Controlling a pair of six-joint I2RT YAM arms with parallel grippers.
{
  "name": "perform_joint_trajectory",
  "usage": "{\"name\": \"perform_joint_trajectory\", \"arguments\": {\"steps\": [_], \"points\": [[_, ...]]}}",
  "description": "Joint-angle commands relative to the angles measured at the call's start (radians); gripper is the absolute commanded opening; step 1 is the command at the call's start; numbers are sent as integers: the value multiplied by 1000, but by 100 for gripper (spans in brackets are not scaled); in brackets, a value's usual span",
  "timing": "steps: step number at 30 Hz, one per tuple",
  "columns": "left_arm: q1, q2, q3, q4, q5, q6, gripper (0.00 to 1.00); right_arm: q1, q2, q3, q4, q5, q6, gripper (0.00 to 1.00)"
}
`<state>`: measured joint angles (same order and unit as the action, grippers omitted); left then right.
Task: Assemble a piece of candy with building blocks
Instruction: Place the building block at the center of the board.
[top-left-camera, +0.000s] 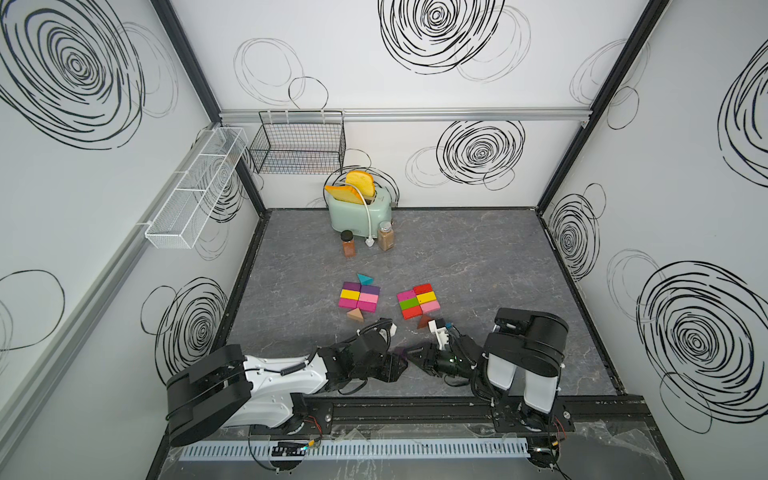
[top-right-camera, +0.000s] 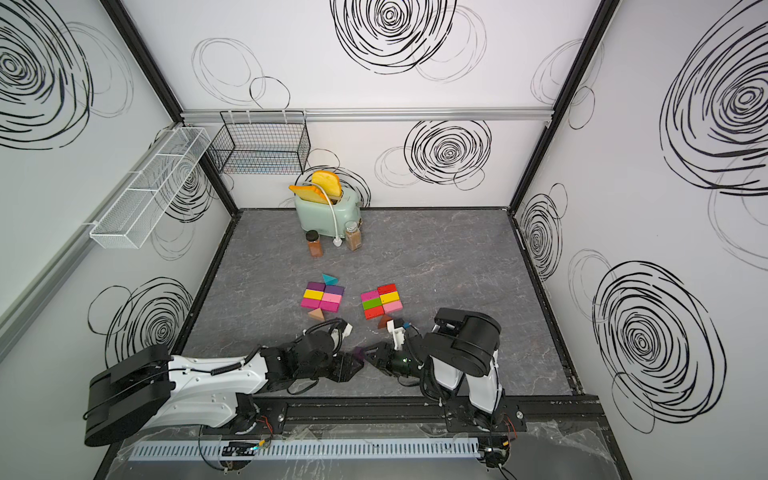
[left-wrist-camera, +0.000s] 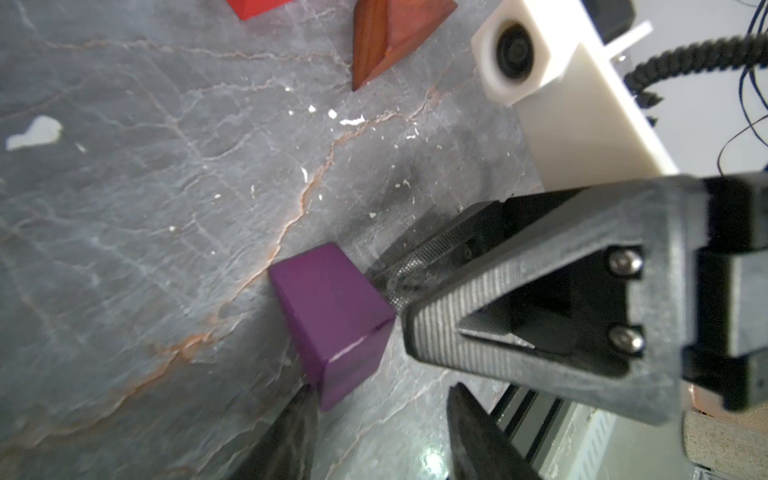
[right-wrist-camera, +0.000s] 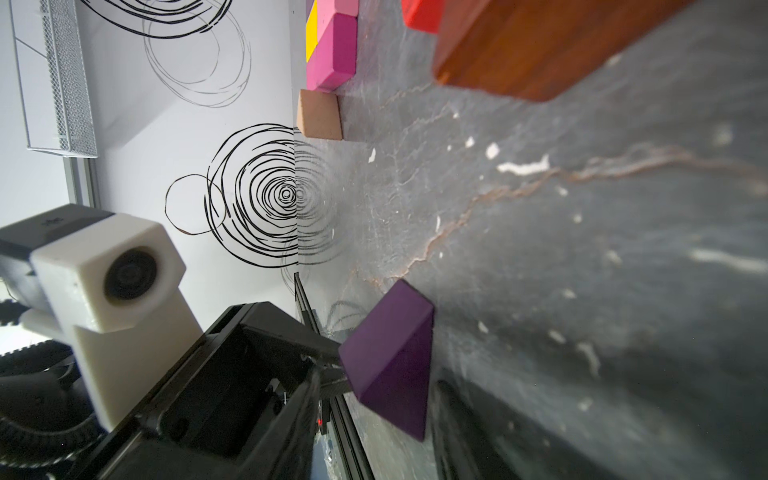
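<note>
A purple triangle block (top-left-camera: 400, 353) (top-right-camera: 358, 353) lies low at the table's front centre, where my two grippers meet tip to tip. My left gripper (left-wrist-camera: 380, 390) is open; one fingertip (left-wrist-camera: 301, 399) touches the purple triangle (left-wrist-camera: 332, 316), the other stands well clear. My right gripper (right-wrist-camera: 378, 380) is open too, with the triangle (right-wrist-camera: 390, 361) loose between its jaws. Further back, six bricks (top-left-camera: 359, 297) form a rectangle with a teal triangle (top-left-camera: 365, 278) and a tan triangle (top-left-camera: 355, 314) at its ends. A second brick rectangle (top-left-camera: 417, 301) has a brown triangle (top-left-camera: 424, 322) at its near end.
A mint toaster (top-left-camera: 359, 210) with toast stands at the back wall, with two brown spice jars (top-left-camera: 348, 244) (top-left-camera: 385, 237) and a white plug in front of it. A black wire basket (top-left-camera: 297, 145) and a white mesh shelf (top-left-camera: 195, 187) hang on the walls. The arms' rail (top-left-camera: 415, 409) runs along the front.
</note>
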<state>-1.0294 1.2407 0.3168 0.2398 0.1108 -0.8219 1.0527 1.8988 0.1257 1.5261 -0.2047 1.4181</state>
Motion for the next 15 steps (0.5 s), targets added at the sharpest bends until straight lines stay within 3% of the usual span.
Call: {"name": "perform_joint_trajectory", "arguments": {"steps": [1, 15], "points": [[5, 23, -2, 59, 6, 11, 55, 14, -7, -17, -23, 39, 132, 48], [9, 23, 23, -5, -37, 31, 55, 7, -32, -13, -5, 1, 70, 44]]}}
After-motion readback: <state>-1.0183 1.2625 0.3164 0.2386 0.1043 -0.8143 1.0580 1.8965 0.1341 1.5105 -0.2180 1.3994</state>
